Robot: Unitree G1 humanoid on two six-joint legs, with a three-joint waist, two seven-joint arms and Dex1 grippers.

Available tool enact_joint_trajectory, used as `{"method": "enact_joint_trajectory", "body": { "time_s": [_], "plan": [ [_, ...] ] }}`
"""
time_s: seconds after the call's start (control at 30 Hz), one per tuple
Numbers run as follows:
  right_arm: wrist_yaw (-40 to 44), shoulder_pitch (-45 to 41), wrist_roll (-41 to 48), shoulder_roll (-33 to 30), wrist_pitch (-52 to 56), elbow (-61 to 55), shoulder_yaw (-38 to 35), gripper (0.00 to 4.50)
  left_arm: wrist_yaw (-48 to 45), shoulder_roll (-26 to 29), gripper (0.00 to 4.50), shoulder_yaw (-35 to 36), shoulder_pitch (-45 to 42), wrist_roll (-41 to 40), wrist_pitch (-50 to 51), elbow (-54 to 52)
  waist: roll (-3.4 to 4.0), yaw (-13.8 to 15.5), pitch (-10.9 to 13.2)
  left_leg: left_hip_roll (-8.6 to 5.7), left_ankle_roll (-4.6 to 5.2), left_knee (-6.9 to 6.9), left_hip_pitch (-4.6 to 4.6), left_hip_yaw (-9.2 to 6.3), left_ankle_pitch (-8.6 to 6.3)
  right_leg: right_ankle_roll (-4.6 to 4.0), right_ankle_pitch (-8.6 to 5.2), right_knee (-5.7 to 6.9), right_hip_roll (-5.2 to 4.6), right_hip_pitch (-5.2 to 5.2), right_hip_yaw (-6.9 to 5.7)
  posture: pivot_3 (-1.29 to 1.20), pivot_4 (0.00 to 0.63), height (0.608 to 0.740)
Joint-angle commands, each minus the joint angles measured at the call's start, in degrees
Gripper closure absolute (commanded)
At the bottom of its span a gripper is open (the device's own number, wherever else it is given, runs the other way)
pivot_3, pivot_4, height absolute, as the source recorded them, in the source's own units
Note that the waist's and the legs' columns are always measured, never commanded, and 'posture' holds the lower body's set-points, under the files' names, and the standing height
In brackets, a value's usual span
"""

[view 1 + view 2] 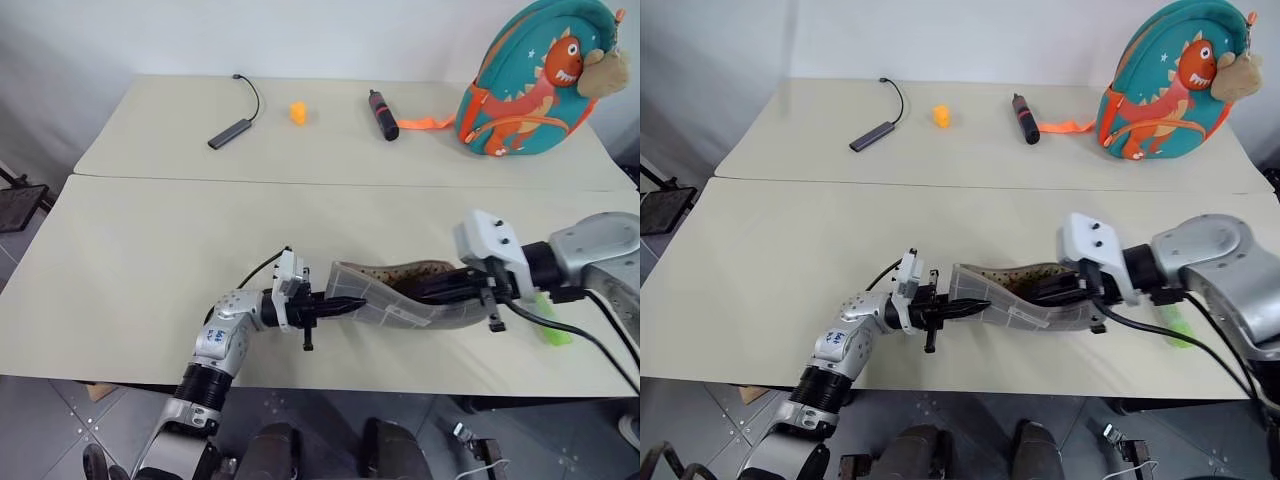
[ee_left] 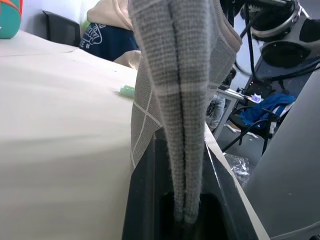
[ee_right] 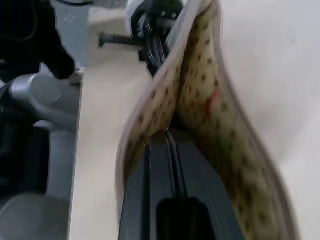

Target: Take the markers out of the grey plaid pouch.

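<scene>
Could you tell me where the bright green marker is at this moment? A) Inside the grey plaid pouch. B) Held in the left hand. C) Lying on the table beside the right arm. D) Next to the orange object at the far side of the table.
C: the green marker lies on the table just beyond the right arm, outside the grey plaid pouch, which the left hand pinches at one end.
</scene>
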Motion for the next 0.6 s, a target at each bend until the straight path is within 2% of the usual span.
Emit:
{"method": "enact_joint_trajectory", "body": {
  "time_s": [0.03, 0.13, 0.43, 0.53, 0.6],
  "plan": [
    [-4.24, -0.59, -3.55, 1.37, 0.83, -1.85, 1.64, 4.45, 0.49, -0.62, 4.50, 0.18, -0.43, -0.10, -0.52, -0.44, 0.00, 0.02, 0.00, 0.00, 0.00, 0.00, 0.00, 0.00, 0.00, 0.00, 0.00, 0.01, 0.00, 0.00, 0.01, 0.00, 0.150, 0.740],
    [-4.34, -0.94, -5.03, 1.35, -0.18, -1.92, 1.98, 4.45, 0.81, -0.78, 4.50, 0.37, -0.36, -0.13, -0.35, -0.50, 0.00, 0.14, 0.00, -0.03, 0.00, -0.01, -0.03, -0.01, 0.00, 0.00, 0.00, -0.03, 0.00, -0.01, -0.01, 0.00, 0.150, 0.740],
    [-2.44, -2.56, -17.90, -2.86, -3.63, -2.39, 10.19, 4.45, 0.96, -0.65, 4.50, 0.17, 0.00, -0.11, -0.33, -0.94, 0.00, 0.00, 0.00, -0.05, 0.01, -0.01, -0.03, 0.01, 0.00, 0.00, 0.00, -0.02, 0.01, -0.01, -0.01, 0.00, 0.150, 0.740],
    [-1.35, -3.12, -16.81, -1.94, -0.90, -3.53, 10.82, 3.88, 0.83, -0.52, 4.50, -0.03, 0.12, 0.06, -0.59, -1.23, 0.00, -0.03, 0.00, -0.04, 0.00, -0.01, -0.02, 0.01, 0.00, 0.00, 0.00, -0.02, 0.01, -0.01, -0.01, 0.00, 0.150, 0.740],
    [0.28, -3.61, -15.60, -1.56, 0.97, -4.89, 11.23, 3.29, 0.58, -0.40, 4.50, -0.30, 0.24, 0.20, -0.76, -1.63, 0.00, -0.04, 0.00, -0.04, 0.00, -0.01, -0.02, 0.01, 0.00, 0.00, 0.00, -0.02, 0.01, -0.01, 0.00, 0.00, 0.150, 0.740]
  ]
}}
